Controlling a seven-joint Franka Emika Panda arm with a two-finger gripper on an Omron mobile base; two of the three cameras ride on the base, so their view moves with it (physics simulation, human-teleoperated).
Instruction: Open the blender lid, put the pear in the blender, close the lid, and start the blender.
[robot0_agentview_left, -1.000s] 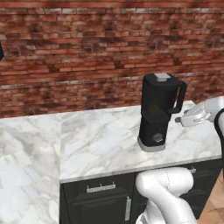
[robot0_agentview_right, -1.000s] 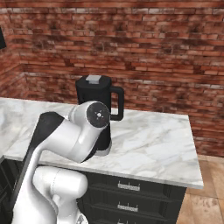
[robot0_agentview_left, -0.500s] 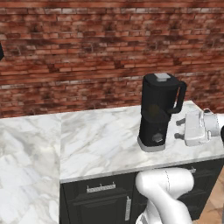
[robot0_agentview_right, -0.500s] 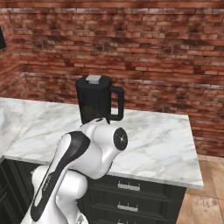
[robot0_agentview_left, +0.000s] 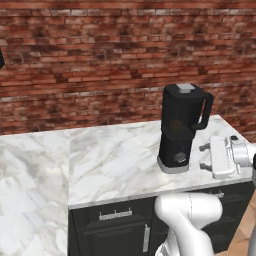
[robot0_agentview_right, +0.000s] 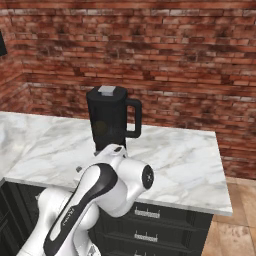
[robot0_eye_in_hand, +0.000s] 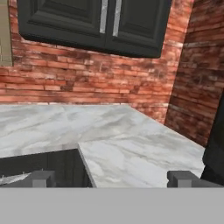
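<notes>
The tall black blender (robot0_agentview_left: 180, 127) stands on the marble counter (robot0_agentview_left: 110, 160) with its looped handle to the right. Its flat black blender lid (robot0_agentview_left: 185, 90), with a light-grey cap, sits shut on the jar. A grey knob (robot0_agentview_left: 180, 158) shows on the flared base. My gripper (robot0_agentview_left: 203, 157) hovers just right of the base, level with the knob, fingers pointing at it and spread open with nothing between them. From the other side the blender (robot0_agentview_right: 109, 119) rises behind my arm. In the hand view the fingertips (robot0_eye_in_hand: 42, 178) stand wide apart and the blender's dark side (robot0_eye_in_hand: 216, 148) fills the right edge. The pear shows faintly inside the dark jar.
A brick wall (robot0_agentview_left: 100, 65) backs the counter. Dark drawers (robot0_agentview_left: 112, 227) sit below the counter's front edge. Dark upper cabinets (robot0_eye_in_hand: 96, 22) hang over the far corner in the hand view. The counter's right end (robot0_agentview_right: 220, 200) drops off to the wooden floor.
My hand has come down beside the blender, from jar height to the level of its base, and the elbow has swung low and right in the right base view. The blender has not moved.
</notes>
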